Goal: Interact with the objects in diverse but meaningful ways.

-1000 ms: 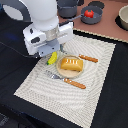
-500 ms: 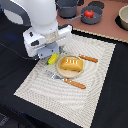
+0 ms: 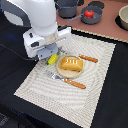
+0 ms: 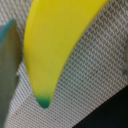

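Note:
The yellow banana (image 3: pixel 51 59) with a green tip lies on the woven placemat (image 3: pixel 95 95), just beside the tan plate (image 3: pixel 62 71). My gripper (image 3: pixel 48 54) is low over the banana, its fingers straddling it. In the wrist view the banana (image 4: pixel 50 45) runs down from the top of the frame. One blurred grey finger (image 4: pixel 9 65) stands right beside it, with the jaws apart, so the gripper looks open. The scored orange-brown bread loaf (image 3: pixel 70 63) rests on the plate. The red tomato (image 3: pixel 88 14) sits in a dark bowl at the back. The sausage is out of view.
An orange-handled knife (image 3: pixel 89 58) lies beyond the plate and an orange-handled fork (image 3: pixel 71 82) in front of it. Dark pots (image 3: pixel 67 7) stand on the brown surface at the back, and another bowl (image 3: pixel 123 17) sits at the exterior view's right edge.

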You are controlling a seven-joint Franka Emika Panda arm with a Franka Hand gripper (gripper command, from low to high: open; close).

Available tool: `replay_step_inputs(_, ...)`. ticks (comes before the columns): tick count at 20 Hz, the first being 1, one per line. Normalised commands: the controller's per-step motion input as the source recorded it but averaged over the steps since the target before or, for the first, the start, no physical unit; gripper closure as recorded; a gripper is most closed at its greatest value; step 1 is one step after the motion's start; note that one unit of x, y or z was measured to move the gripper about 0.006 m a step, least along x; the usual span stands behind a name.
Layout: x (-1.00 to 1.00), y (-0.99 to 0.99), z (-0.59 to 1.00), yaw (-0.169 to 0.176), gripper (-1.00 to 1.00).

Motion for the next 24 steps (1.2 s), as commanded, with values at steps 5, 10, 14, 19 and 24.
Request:
replay_step_inputs(5,-0.34,0.05,-0.06,0.047,1.0)
replay_step_inputs(10,-0.53,-0.02,-0.09,0.034,1.0)
replay_step_inputs(14,-0.58,-0.28,0.0,-0.099,1.0)
replay_step_inputs(19,-0.53,-0.36,0.03,-0.117,1.0)
replay_step_inputs(24,-0.51,-0.59,0.22,-0.096,1.0)
